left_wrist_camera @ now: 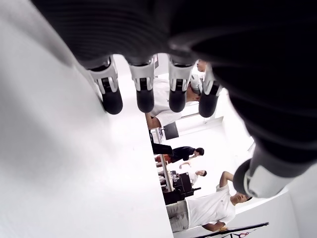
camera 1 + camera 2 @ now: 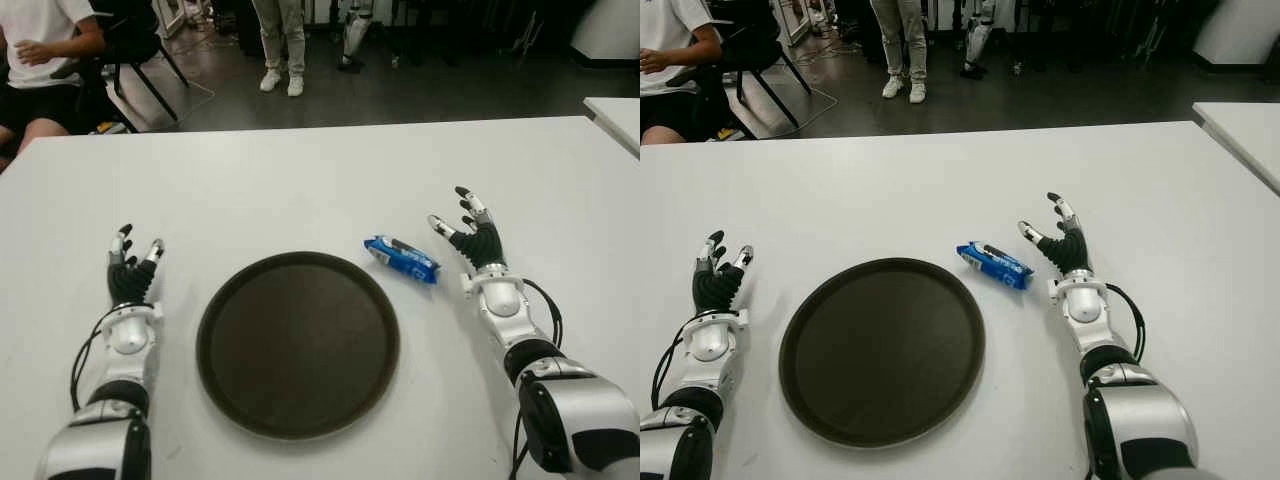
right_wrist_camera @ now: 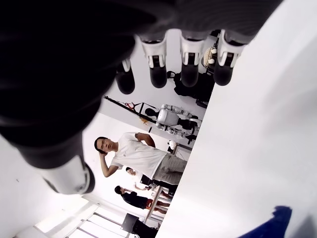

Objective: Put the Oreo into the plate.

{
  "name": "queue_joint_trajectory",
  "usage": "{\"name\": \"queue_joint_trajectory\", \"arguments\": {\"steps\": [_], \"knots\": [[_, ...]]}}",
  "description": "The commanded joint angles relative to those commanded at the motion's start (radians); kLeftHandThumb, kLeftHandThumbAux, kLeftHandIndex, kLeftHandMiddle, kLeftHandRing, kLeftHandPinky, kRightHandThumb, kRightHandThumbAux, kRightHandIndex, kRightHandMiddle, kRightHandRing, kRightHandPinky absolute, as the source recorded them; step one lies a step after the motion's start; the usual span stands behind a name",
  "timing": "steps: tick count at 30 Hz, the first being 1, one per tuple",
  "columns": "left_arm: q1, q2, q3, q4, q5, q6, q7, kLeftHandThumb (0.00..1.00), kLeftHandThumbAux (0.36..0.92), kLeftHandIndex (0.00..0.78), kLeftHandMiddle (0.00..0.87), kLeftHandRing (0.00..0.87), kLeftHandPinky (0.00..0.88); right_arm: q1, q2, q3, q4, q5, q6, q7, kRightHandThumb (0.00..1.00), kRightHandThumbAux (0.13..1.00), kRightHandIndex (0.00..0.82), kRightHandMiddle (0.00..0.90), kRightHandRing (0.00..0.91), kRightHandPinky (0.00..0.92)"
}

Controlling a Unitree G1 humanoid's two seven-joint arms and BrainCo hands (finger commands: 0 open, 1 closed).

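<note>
A blue Oreo packet (image 2: 402, 259) lies on the white table (image 2: 300, 180), just past the right rim of a round dark plate (image 2: 298, 343) that holds nothing. My right hand (image 2: 470, 232) shows a short way right of the packet, fingers spread, holding nothing. A corner of the blue packet (image 3: 270, 225) appears in the right wrist view. My left hand (image 2: 132, 262) shows left of the plate with its fingers extended and nothing in them.
People sit and stand beyond the table's far edge, one seated at the far left (image 2: 40, 60). A second white table's corner (image 2: 615, 115) shows at the far right. Bare table surface lies around the plate.
</note>
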Motion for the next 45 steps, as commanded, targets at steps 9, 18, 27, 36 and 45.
{"name": "queue_joint_trajectory", "arguments": {"steps": [9, 18, 27, 36, 45], "knots": [[-0.002, 0.001, 0.002, 0.004, -0.002, 0.006, 0.002, 0.301, 0.583, 0.032, 0.046, 0.010, 0.000, 0.001, 0.001, 0.002, -0.001, -0.002, -0.003, -0.007, 0.259, 0.649, 0.000, 0.000, 0.000, 0.012], [0.000, 0.001, 0.002, 0.002, -0.004, 0.007, -0.004, 0.279, 0.580, 0.016, 0.035, 0.002, 0.000, 0.000, -0.001, 0.006, 0.001, -0.009, 0.001, -0.024, 0.245, 0.642, 0.000, 0.000, 0.000, 0.013], [0.000, 0.003, 0.001, 0.005, -0.002, 0.008, 0.000, 0.290, 0.571, 0.020, 0.042, 0.010, 0.000, 0.000, -0.003, 0.007, 0.001, -0.009, 0.001, -0.018, 0.252, 0.659, 0.000, 0.000, 0.000, 0.021], [0.001, 0.001, 0.001, 0.003, -0.002, 0.003, 0.005, 0.307, 0.594, 0.026, 0.045, 0.014, 0.002, 0.001, -0.004, 0.004, 0.002, -0.006, -0.002, -0.013, 0.270, 0.658, 0.000, 0.000, 0.000, 0.041], [0.003, 0.000, 0.000, 0.003, -0.002, 0.000, 0.003, 0.285, 0.589, 0.024, 0.044, 0.024, 0.018, 0.002, -0.004, 0.004, 0.001, -0.008, -0.003, -0.017, 0.265, 0.650, 0.000, 0.000, 0.000, 0.046]]}}
